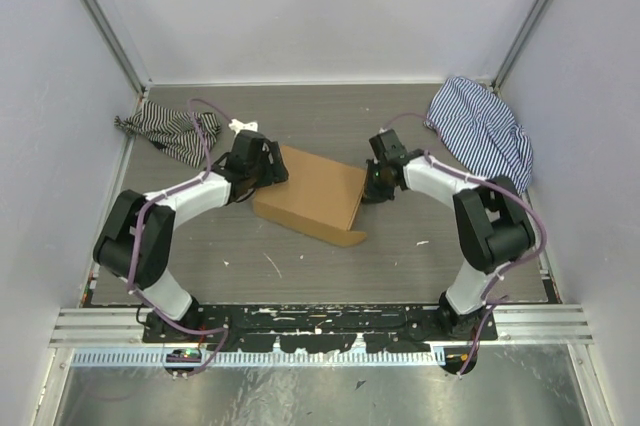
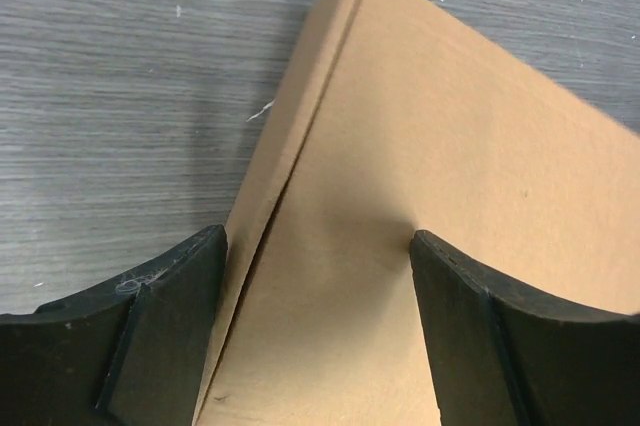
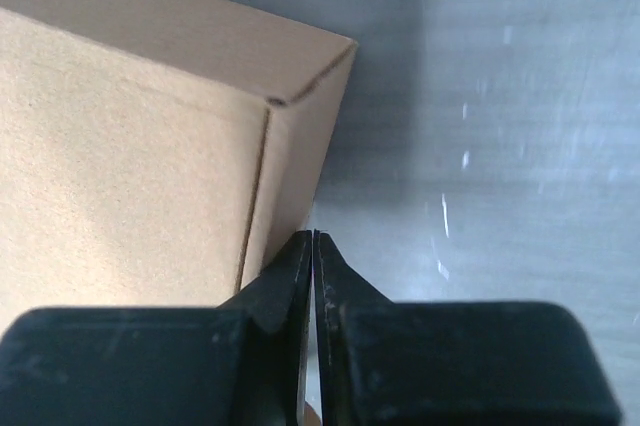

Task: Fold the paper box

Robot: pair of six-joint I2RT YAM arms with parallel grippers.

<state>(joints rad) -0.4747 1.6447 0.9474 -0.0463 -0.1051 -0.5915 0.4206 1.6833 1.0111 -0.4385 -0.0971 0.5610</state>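
Paper box (image 1: 312, 194) on the tabletop (image 1: 400, 256) between my hands: left hand (image 2: 318, 238) spread wide, empty, astride the box's left edge; right hand (image 3: 313, 241) pinched shut, empty, just beside its right wall.

The paper box (image 1: 312, 191) lies on the table (image 1: 400, 266), one cloth (image 1: 170, 131) behind-left, another cloth (image 1: 485, 136) behind-right.

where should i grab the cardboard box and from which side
Take the box by its left edge, from above, I'd say. It lies flat and is broader than the jaws, so probably only a thin folded edge fits between them. The left pincer hangs open astride that fold, one finger outside over the table, one over the top. The right pincer is shut.
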